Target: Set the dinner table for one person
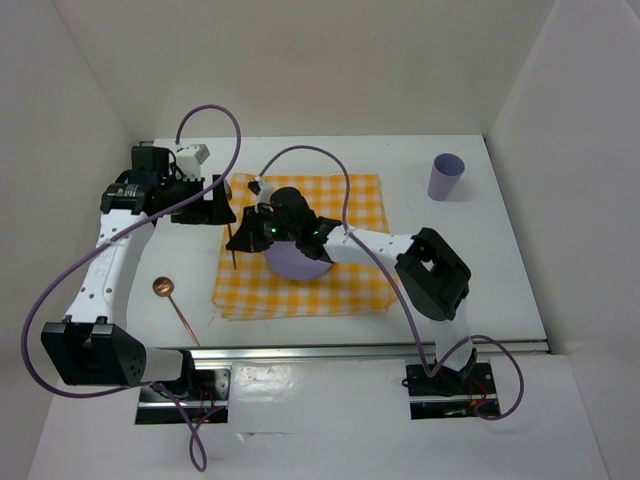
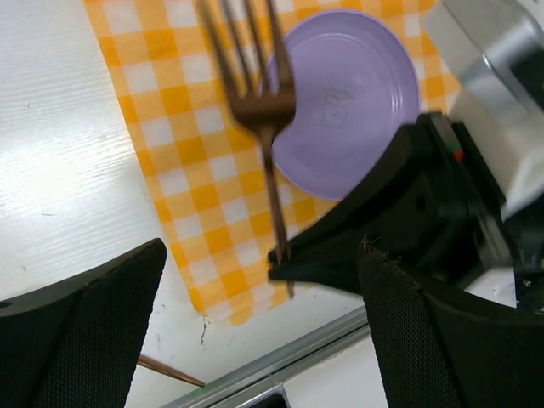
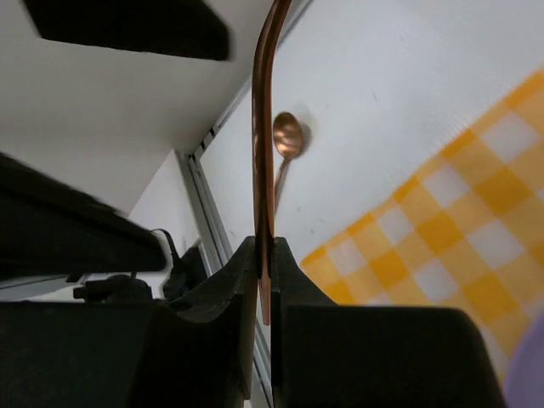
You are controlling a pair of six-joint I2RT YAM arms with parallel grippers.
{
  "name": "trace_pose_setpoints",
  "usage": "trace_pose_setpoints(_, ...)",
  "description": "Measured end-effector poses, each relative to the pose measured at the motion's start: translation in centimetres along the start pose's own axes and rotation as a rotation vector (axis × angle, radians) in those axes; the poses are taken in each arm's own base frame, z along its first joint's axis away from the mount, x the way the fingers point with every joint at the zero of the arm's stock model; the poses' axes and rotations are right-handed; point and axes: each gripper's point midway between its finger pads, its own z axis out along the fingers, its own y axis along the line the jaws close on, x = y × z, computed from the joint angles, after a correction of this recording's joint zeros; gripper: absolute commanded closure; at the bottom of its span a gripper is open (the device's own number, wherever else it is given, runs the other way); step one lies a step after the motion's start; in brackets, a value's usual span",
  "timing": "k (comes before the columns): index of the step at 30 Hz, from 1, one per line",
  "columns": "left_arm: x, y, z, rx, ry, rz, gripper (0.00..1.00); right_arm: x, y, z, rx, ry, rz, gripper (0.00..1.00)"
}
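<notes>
While my right gripper (image 3: 265, 255) pinches the fork (image 3: 262, 127) by its handle over the checked cloth's (image 1: 300, 290) left edge, my left gripper (image 2: 255, 280) gapes wide just beside it, holding nothing. I see the dinner table (image 1: 480, 260) under cloth, purple plate (image 2: 357, 102), spoon (image 1: 165, 290) and cup (image 1: 445, 177).

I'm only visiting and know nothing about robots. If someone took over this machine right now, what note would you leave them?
Left gripper: open, holding nothing.
Right gripper: shut on the handle of the copper-coloured metal fork, near the left edge of the yellow-and-white checked cloth.
Done: the round lilac plate lies on the cloth.
Left: set the fork down beside the plate. The copper-coloured spoon lies on the white dinner table left of the cloth, and the lilac cup stands far right; both probably belong nearer the plate.
</notes>
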Motion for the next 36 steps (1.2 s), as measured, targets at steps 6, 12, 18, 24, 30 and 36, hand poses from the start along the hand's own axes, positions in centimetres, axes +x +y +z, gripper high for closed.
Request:
trace_pose_setpoints(6,-0.5,0.1,-0.7,-0.01,-0.006,0.015,0.01,0.1,-8.2,-6.0,0.155,0.037,0.161,1.0)
trace_pose_setpoints(12,-0.8,2.5,-1.5,-0.09,-0.021,-0.002,0.01,-2.4,-14.7,-16.2,0.327,-0.013,0.278,1.0)
trace_pose_setpoints(18,0.3,4.7,-1.5,-0.153,0.002,-0.04,0.01,-2.1,-15.4,-23.8,0.322,-0.04,0.308,1.0)
trace_pose_setpoints(24,1.3,5.4,-1.3,-0.174,0.029,-0.061,0.01,2.3,-18.3,-26.0,0.281,0.051,0.465,1.0)
trace_pose_setpoints(30,1.4,5.5,-1.4,-0.18,0.031,-0.059,0.01,4.8,-18.7,-25.3,0.205,0.139,0.54,1.0)
trace_pose_setpoints(36,1.5,5.8,-1.5,-0.189,0.036,-0.066,0.01,5.7,-19.9,-24.8,0.133,0.176,0.616,1.0)
